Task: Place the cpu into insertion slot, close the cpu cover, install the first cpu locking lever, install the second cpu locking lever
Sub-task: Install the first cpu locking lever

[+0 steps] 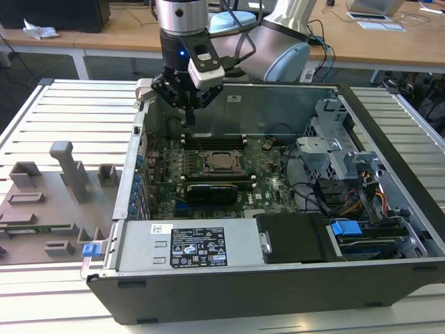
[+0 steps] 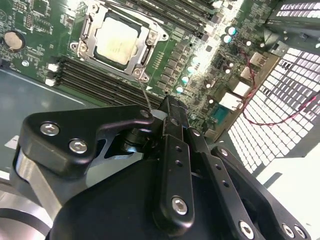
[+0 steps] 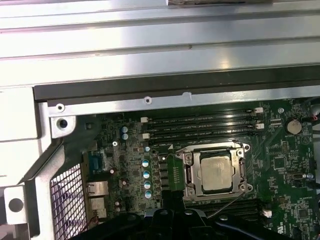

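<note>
The cpu (image 1: 222,161) (image 2: 117,42) (image 3: 216,172), a dull silver square, lies in its socket on the green motherboard inside the open computer case. The cpu cover (image 2: 150,39) (image 3: 192,172), a thin silver frame, lies flat around it. A thin wire lever (image 2: 146,97) (image 3: 227,206) sticks up from the socket's edge toward the gripper. My black gripper (image 1: 189,118) (image 2: 170,104) (image 3: 172,200) hangs above the board just beside the socket, toward the case's rear wall. Its fingers are pressed together with nothing visible between them.
A long black card (image 1: 212,191) lies just in front of the socket. The power supply (image 1: 188,243) fills the case's front, and the drive cage (image 1: 334,153) with cables stands on the exterior view's right. Memory slots (image 3: 200,125) flank the socket. A grey fixture tray (image 1: 49,202) sits outside.
</note>
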Robot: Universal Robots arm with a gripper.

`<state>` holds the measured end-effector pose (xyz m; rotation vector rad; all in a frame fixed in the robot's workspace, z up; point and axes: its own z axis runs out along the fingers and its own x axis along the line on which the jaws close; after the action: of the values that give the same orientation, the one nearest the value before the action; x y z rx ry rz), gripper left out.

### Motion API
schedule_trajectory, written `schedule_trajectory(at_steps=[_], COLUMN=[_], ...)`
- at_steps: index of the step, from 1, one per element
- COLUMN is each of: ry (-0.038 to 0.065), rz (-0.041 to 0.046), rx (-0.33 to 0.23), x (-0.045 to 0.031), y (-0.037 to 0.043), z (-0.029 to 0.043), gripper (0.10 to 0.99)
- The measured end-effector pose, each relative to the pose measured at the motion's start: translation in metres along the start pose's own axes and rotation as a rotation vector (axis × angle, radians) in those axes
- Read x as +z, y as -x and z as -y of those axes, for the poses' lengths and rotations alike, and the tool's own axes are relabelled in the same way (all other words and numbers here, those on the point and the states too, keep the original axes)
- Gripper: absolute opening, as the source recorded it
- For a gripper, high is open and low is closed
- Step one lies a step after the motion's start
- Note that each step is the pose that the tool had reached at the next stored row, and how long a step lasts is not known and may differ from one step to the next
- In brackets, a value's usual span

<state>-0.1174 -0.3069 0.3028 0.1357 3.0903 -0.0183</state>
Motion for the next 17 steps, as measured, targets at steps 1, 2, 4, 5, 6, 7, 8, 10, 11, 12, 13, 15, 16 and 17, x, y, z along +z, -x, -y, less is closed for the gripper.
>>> schedule_trajectory(at_steps=[1, 2, 4, 5, 6, 7, 8, 10, 11, 12, 13, 15, 16, 17], ry=[0.000, 0.000, 0.000, 0.000, 0.000, 0.000, 0.000, 0.000, 0.000, 0.000, 0.000, 0.000, 0.000, 0.000], rz=[0.0000, 0.0000, 0.0000, -0.0001, 0.0000, 0.0000, 0.0000, 0.0000, 0.0000, 0.0000, 0.0000, 0.0000, 0.0000, 0.0000], rx=[0.000, 0.000, 0.000, 0.000, 0.000, 0.000, 0.000, 0.000, 0.000, 0.000, 0.000, 0.000, 0.000, 0.000], x=[0.0003, 0.0004, 0.0006, 0.0006, 0.0007, 0.0007, 0.0008, 0.0009, 0.0009, 0.0009, 0.0010, 0.0010, 0.0011, 0.0011], y=[-0.0025, -0.0047, -0.0080, -0.0096, -0.0122, -0.0134, -0.0144, -0.0189, -0.0206, -0.0221, -0.0229, -0.0249, -0.0271, -0.0285], z=[0.0002, 0.0004, 0.0007, 0.0008, 0.0011, 0.0011, 0.0012, 0.0016, 0.0018, 0.0019, 0.0020, 0.0022, 0.0023, 0.0025], gripper=[0.106, 0.106, 0.106, 0.106, 0.106, 0.106, 0.106, 0.106, 0.106, 0.106, 0.106, 0.106, 0.106, 0.106])
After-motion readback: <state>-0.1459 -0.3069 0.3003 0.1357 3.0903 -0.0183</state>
